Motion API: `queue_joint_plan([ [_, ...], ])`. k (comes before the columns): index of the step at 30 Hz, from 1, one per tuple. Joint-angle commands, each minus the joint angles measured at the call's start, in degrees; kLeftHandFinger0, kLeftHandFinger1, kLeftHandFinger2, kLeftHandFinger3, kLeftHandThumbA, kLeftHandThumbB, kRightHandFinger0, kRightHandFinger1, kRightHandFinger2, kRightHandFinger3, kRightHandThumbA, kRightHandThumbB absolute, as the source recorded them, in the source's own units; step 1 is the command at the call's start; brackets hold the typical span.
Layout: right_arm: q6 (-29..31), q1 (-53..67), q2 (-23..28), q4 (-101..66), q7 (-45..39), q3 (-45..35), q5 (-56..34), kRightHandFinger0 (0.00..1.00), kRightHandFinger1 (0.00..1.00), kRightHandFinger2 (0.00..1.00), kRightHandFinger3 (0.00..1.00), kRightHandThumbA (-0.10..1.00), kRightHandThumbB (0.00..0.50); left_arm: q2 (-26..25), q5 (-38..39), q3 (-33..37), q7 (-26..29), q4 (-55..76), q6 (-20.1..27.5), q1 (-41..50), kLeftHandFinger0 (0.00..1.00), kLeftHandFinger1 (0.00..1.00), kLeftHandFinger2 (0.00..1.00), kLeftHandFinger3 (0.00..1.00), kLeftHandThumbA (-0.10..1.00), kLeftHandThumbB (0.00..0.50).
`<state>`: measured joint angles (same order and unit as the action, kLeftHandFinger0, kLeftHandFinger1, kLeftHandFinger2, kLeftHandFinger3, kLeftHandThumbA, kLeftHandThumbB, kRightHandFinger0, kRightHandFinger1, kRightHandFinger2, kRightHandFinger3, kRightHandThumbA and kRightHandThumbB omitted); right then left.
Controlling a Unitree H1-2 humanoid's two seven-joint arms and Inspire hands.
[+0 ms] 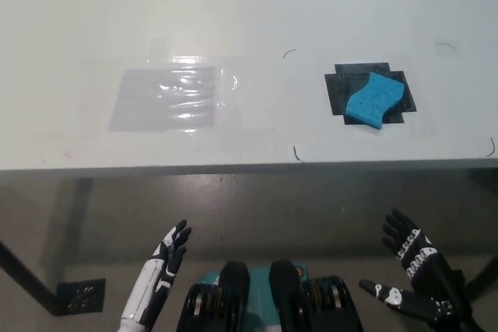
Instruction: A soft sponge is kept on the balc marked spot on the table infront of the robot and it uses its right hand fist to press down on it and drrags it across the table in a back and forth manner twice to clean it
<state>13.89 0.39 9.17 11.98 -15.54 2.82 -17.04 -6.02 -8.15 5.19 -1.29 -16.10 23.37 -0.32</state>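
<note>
Nearest, below the table's (233, 167) front edge, the right hand (416, 274) hung empty with fingers spread, its arm cut off at the corner. The left hand (159, 274) rested likewise, fingers straight, holding nothing. On the table, the sponge (374, 99) lay on the black mark (336, 91), partly hiding it.
</note>
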Motion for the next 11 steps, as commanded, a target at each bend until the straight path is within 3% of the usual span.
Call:
queue_joint_plan([
  [1,0.66,-0.75,0.04,-0.81,-1.77,-0.31,-0.29,1.0,1.0,1.0,1.0,1.0,0.235,-0.06,1.1,-0.52,-0.16,1.57,0.82,-0.98,1.0,1.0,1.0,1.0,1.0,0.095],
  [8,0.34,-1.26,0.22,-1.01,-2.39,-0.36,-0.58,1.0,1.0,1.0,1.0,1.0,0.209,-0.05,0.32,-0.6,0.47,1.17,1.35,-1.44,1.0,1.0,1.0,1.0,1.0,0.09],
  [11,0.05,-1.52,0.24,-1.16,-2.33,-0.52,-0.77,1.0,1.0,1.0,1.0,1.0,0.23,0.14,0.91,-0.68,0.29,1.56,0.99,-1.47,1.0,1.0,1.0,1.0,1.0,0.097],
])
